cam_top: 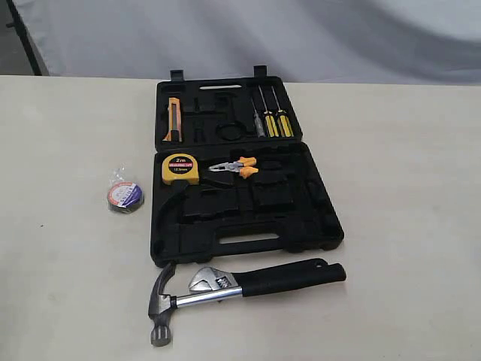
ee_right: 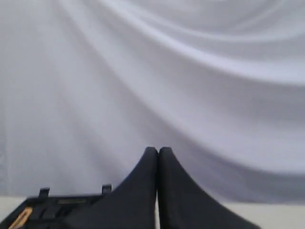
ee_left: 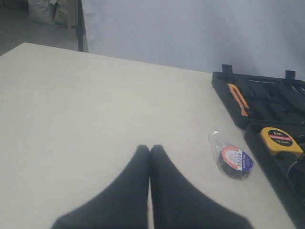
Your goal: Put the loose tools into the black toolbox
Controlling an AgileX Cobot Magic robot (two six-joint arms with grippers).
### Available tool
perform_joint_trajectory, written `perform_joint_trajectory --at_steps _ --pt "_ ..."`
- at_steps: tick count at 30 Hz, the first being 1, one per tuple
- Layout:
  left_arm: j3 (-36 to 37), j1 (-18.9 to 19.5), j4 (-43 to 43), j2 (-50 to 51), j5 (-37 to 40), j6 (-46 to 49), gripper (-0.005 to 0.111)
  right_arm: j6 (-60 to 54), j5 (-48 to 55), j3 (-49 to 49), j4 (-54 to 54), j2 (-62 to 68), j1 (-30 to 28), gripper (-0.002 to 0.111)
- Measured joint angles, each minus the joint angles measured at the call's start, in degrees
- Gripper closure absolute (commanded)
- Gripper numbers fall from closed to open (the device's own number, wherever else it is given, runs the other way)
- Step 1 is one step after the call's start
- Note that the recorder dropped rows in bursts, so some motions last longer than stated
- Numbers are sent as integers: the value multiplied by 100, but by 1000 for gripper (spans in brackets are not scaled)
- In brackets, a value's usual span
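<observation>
Beige table [cam_top: 406, 150], bare at right, black toolbox [cam_top: 293, 214] open centrally, both arms' jaws together.

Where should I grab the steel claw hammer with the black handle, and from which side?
Take the steel claw hammer by its bare shaft just past the head, coming straight down and pinching across it. It lies flat, and the silver adjustable wrench crowds the black grip further along, so the neck looks freest.
</observation>
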Motion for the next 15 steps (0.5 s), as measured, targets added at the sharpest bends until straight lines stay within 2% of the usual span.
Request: perform_joint_trajectory --at_steps 5,9,12,15 --pt "0 0 0 0 0 0 105 -268 -887 0 207 0 0 108" --pt "0 0 0 0 0 0 105 -588 -963 -11 1554 16 0 109" --pt "0 0 0 0 0 0 105 -1071 -219 -424 2148 427 0 109" --pt "0 0 0 0 0 0 105 -1452 1005 -1418 2225 1456 0 109"
